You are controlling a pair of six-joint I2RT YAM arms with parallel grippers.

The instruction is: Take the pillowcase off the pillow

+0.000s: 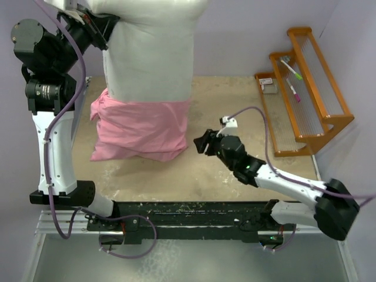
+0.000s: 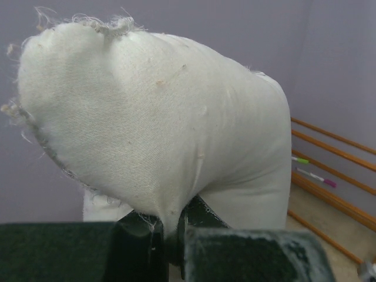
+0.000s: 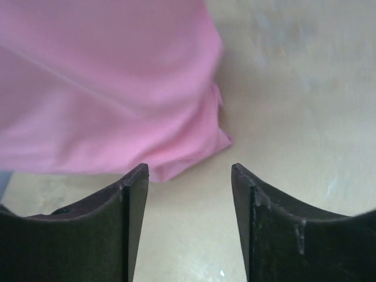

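Two arms, one job each: the left one lifts and the right one is moving fast, low down. I judge this is so that the cover can be dragged down off the hanging cushion.
Left gripper: at 11 o'clock in the top view, raised high. Its wrist camera shows the jaws clamped on a pinch of white cloth at the pillow's edge, which is likely what holds the pillow off the table.
Pillow: hangs from 12 o'clock down toward the middle. It is plump, plain white and finely woven, with frayed threads along its seam. Its upper part is bare.
Pillowcase: bunched round the pillow's lower end at about 9 o'clock from centre, with its bottom edge resting on the table. It is shiny pink and crumpled, gathered in a roll at its top edge. No print can be made out from here.
Right gripper: near centre, just at the 3 o'clock side of the pillowcase. Its jaws are apart and hold nothing. From its wrist, the pink corner lies just beyond the fingertips, not yet between them, so a short reach and a pinch look to be next.
Rack: orange wood, at 2 o'clock, well apart, with pens on it.
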